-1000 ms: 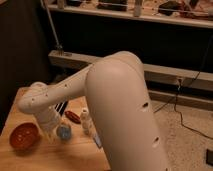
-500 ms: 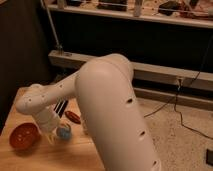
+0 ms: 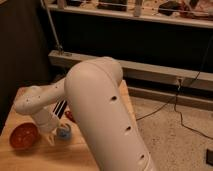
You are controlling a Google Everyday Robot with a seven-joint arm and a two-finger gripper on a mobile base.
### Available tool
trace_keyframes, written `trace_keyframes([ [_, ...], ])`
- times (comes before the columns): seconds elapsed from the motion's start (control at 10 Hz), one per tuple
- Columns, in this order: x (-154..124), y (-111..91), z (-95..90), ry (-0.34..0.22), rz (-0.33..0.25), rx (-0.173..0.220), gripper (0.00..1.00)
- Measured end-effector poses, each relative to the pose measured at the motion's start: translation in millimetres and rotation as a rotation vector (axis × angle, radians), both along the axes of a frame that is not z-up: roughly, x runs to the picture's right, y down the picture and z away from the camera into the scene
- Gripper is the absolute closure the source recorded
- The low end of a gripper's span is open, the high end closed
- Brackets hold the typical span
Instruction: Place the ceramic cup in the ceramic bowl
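Only one camera view here, and the big white arm [image 3: 100, 115] fills the middle of it, a smooth, matte, rounded shell with a row of small dark holes down its side. Follow the slimmer forearm down to the left and there's the pincer [image 3: 54, 136], low over the wooden table [image 3: 20, 162] and right up against the ceramic cup [image 3: 63, 132]. The pincer is not grasping the cup but merely standing beside it; the jaws are still part open. The cup is a small, round, blue-teal glazed piece sitting at table level just right of the pincer, and no handle shows. The ceramic bowl [image 3: 23, 139] lies to the left, near but apart from the cup, wide, shallow, glossy red-orange, and it looks empty. Peeking out just behind the cup is a small red object [image 3: 70, 116], half hidden. On handling, my read is that the cup is stiff, light enough for this arm, slick with glaze and liable to chip. With no handle, the place to take it is across the rim or around the round wall, squarely, so it cannot squirt out. The set-down wants to be gentle, ceramic on ceramic. Off to the right a dark cable [image 3: 165, 106] trails over the speckled floor, well clear of the action.
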State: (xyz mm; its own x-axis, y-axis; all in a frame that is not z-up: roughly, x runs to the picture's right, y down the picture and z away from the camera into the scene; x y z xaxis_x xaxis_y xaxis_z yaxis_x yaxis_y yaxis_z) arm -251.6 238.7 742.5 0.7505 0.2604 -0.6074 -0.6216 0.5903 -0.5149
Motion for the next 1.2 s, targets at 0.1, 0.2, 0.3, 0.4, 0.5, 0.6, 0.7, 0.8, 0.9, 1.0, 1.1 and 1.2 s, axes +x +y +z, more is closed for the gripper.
trace_keyframes([
  [0.1,-0.3,1.4,2.5,0.012,0.005,-0.012,0.35],
  [0.2,-0.8,2.0,3.9,0.02,0.013,-0.022,0.35],
  [0.3,-3.1,1.8,6.0,0.021,0.033,-0.038,0.42],
  [0.4,-3.7,1.2,6.6,0.018,0.04,-0.042,0.47],
  [0.5,-5.0,0.3,7.9,0.014,0.051,-0.051,0.6],
  [0.6,-5.1,-0.3,8.6,0.013,0.055,-0.055,0.7],
  [0.7,-4.3,-1.1,9.4,0.014,0.055,-0.058,0.79],
  [0.8,-3.1,-2.0,10.3,0.017,0.053,-0.059,0.9],
  [0.9,-2.5,-3.5,11.0,0.02,0.052,-0.056,0.96],
  [1.0,-2.3,-10.4,13.0,0.037,0.067,-0.034,1.0],
  [1.1,-2.7,-22.2,14.8,0.058,0.1,0.002,1.0],
  [1.2,-2.3,-43.3,15.2,0.084,0.152,0.064,1.0],
])
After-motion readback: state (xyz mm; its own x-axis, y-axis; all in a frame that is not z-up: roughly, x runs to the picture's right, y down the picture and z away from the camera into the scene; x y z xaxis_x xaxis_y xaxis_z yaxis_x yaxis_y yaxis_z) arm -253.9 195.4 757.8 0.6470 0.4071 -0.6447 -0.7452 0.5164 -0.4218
